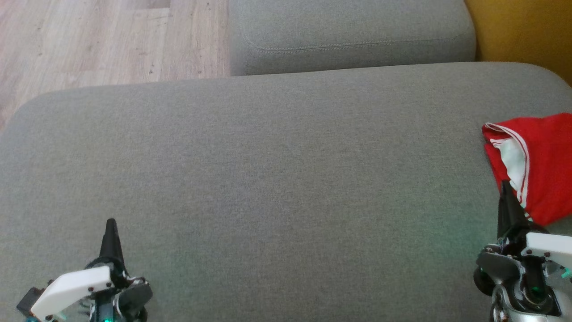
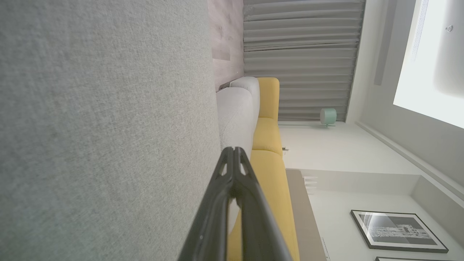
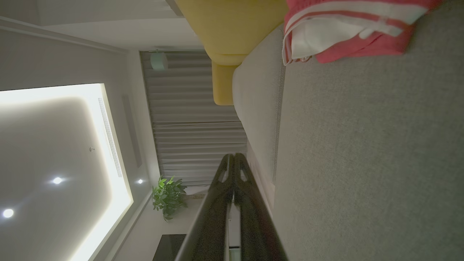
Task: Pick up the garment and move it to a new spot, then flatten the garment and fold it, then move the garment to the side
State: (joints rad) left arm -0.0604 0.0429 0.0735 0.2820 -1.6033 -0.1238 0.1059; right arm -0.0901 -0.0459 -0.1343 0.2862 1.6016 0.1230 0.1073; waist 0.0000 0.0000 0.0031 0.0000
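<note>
While red garment (image 1: 543,165) is lying at right edge of grey sofa cushion (image 1: 268,179) in head view, right gripper (image 1: 505,190) is pointing at it, near.
Left wrist view: left gripper (image 2: 233,149) is squeezing tight, holding nothing.
Right wrist view: right gripper squeezing tight too, empty; garment lying ahead, apart.

Seat cushion (image 1: 277,179) spans the head view from left to right. Garment (image 1: 543,165) lies on its right end and runs past the view's right edge. Behind the seat cushion: rear cushion (image 1: 353,36) at centre to right, floor (image 1: 103,40) to its left, another sofa (image 1: 527,31) at far right. The 2 grippers sit over the near side. Left gripper (image 1: 110,222) is at near left, well apart from the garment. Right gripper (image 1: 505,185) is at near right, just before the garment's near edge and apart from it.
</note>
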